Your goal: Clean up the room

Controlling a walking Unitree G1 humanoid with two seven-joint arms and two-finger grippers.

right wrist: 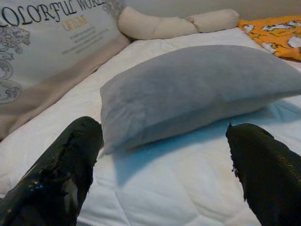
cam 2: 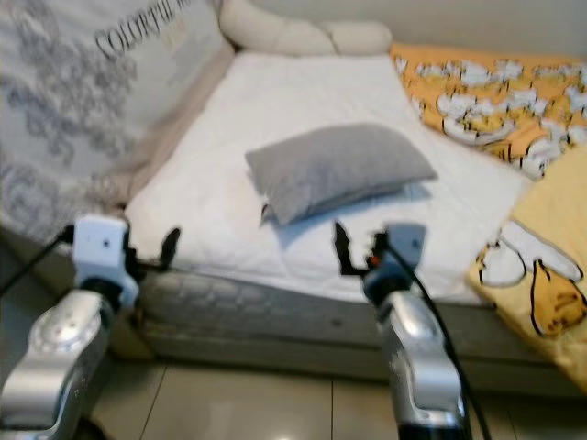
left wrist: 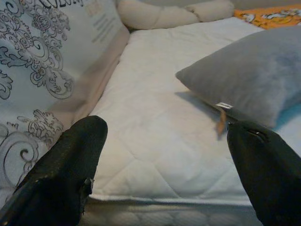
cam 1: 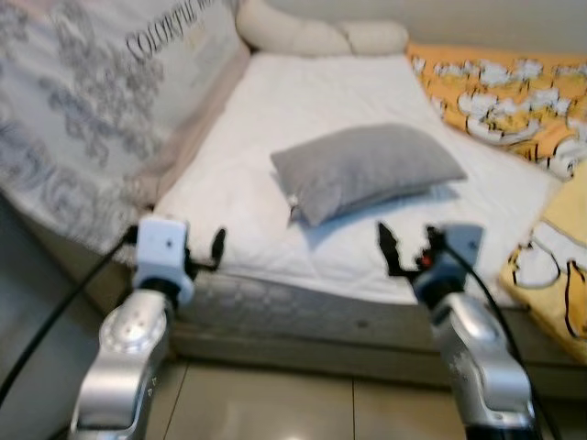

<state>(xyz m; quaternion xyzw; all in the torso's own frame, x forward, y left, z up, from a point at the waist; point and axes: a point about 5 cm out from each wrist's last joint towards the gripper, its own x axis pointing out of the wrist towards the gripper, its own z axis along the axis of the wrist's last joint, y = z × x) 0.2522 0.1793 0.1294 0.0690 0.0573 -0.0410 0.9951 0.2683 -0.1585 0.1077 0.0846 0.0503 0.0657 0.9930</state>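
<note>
One gray pillow sits mid-mattress, looks soft and light, so grab a near corner; left pincer and right pincer both hover wide open, empty.

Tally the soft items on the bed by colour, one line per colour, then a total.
Grey: 1, the grey pillow lying mid-mattress.
Cream: 1, the cream bolster at the far end.
Orange and yellow: 1, the cartoon-print blanket along the robot's right side.
Pale grey printed: 1, the lettered cover along the left side.
Total: 4.
</note>
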